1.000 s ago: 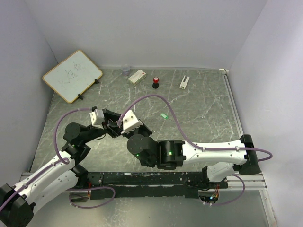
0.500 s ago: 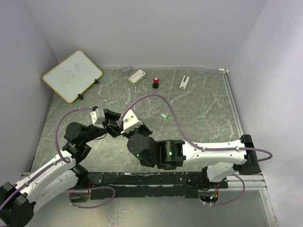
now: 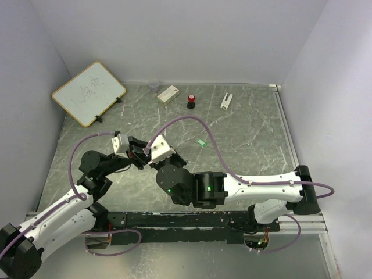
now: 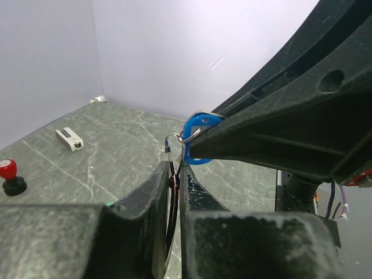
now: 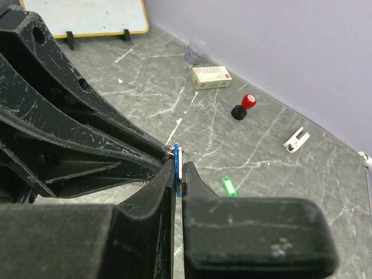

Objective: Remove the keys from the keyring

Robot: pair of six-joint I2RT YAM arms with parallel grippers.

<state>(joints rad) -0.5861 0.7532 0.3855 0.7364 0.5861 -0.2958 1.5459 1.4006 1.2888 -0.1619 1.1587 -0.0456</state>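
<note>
Scanning for print now. Whiteboard (image 3: 88, 93), far-left corner of the worktop: faint grey scribbles across it, but no letter or no. can be made out from the top cam or the right wrist cam. Small white box (image 5: 211, 77) by the far edge, left of centre: reddish print on its top face, too small and blurred to read. Nothing legible in any view.

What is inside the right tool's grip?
A blue key head is pinched in the right tool, with the wire keyring hooked at its edge. Any metal blade is covered by the tool itself.
</note>
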